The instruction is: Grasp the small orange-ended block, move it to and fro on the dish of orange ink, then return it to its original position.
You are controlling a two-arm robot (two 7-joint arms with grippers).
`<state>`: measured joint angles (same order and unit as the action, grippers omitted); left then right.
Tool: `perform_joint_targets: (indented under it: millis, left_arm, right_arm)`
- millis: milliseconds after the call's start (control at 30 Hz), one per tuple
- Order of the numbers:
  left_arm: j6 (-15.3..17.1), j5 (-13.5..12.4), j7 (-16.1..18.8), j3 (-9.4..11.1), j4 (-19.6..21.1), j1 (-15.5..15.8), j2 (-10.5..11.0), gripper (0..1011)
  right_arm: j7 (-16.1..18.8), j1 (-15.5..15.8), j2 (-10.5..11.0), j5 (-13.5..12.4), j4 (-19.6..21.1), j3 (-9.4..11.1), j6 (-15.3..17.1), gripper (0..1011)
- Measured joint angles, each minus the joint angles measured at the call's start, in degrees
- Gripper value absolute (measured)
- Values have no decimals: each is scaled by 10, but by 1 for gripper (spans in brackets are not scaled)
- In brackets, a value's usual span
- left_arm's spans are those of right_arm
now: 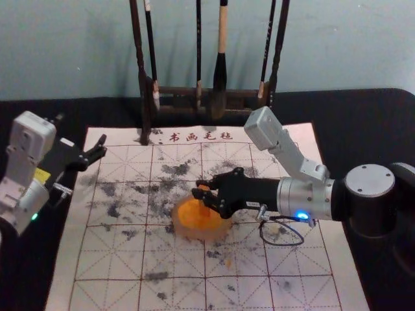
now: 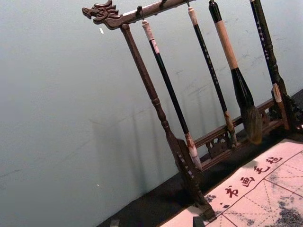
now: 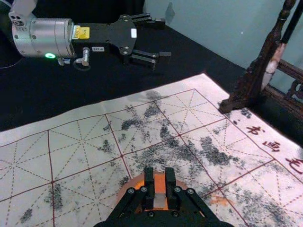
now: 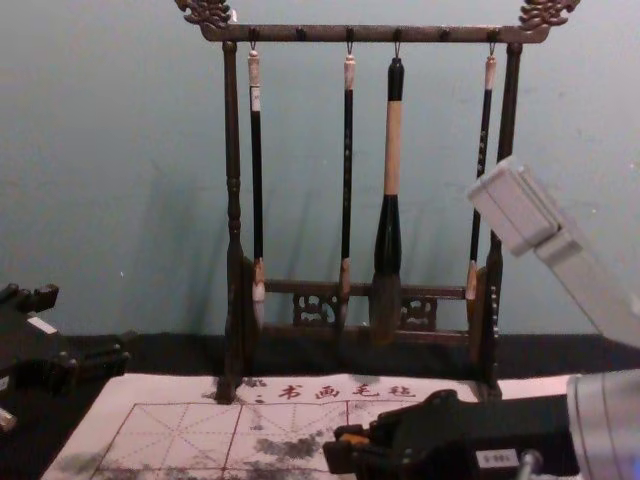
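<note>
Right gripper point(image 3: 159, 175), clamped on the block point(image 3: 159, 183) over the dish point(image 1: 193, 232), is likely inking; next, slide it across with light contact; left gripper point(image 1: 102, 146), pincer apart, hangs left of the dish

The rear wall point(image 1: 343, 48) is pale blue-green, with faint scuffs and small light specks. The black table surface point(image 1: 379, 129) lies before it. A dark wooden rack point(image 4: 233, 150) with carved ends stands upright on the table. Soft, diffuse shadows mark the wall behind.
</note>
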<state>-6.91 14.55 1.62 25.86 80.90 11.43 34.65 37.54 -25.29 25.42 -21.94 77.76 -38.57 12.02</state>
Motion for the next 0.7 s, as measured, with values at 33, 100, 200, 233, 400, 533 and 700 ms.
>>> perform_joint_targets:
  millis: [33,100,200,233,400,533,700]
  left_arm:
    - [0,0,0,0,0,0,0,1001]
    - [0,0,0,0,0,0,0,1001]
    - [0,0,0,0,0,0,0,1001]
    - [0,0,0,0,0,0,0,1001]
    - [0,0,0,0,0,0,0,1001]
    - [0,0,0,0,0,0,0,1001]
    - [0,0,0,0,0,0,0,1001]
  right_arm:
    - [0,0,0,0,0,0,0,126]
    - [0,0,-1,-1,1,-2,1,126]
    - [0,0,-4,-2,1,-4,1,126]
    - [0,0,-5,-3,1,-5,2,126]
    - [-2,-2,-11,-5,-2,-6,2,126]
    - [-5,-5,-16,-6,-6,-8,2,126]
    - [-9,-11,-23,-5,-18,-10,2,126]
